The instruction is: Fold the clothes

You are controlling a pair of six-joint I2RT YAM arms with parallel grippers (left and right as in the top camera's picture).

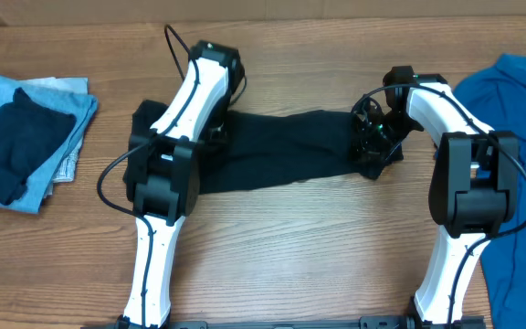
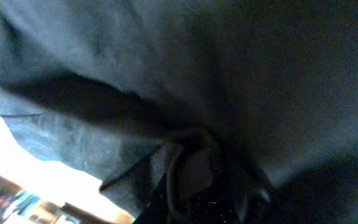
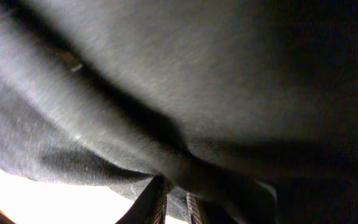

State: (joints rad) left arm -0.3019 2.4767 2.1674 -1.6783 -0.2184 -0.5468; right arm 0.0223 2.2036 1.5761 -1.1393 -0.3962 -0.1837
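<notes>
The black shirt [image 1: 281,151] lies in a long band across the middle of the table, stretched between both arms. My left gripper [image 1: 215,135] is at its left end, shut on a bunch of the fabric; in the left wrist view the cloth [image 2: 104,124] gathers into folds right at the jaws [image 2: 197,186]. At the right end my right gripper [image 1: 370,151] is slightly open at the shirt's edge. Its ribbed fingers [image 3: 157,200] stand slightly apart at a fold of the black cloth [image 3: 185,93]. A bright blue shirt [image 1: 519,110] lies spread at the far right, under the right arm.
A stack of folded clothes, dark blue on light blue [image 1: 26,137], sits at the far left. Bare wooden table [image 1: 290,247] shows in front of the black shirt, between the two arm bases.
</notes>
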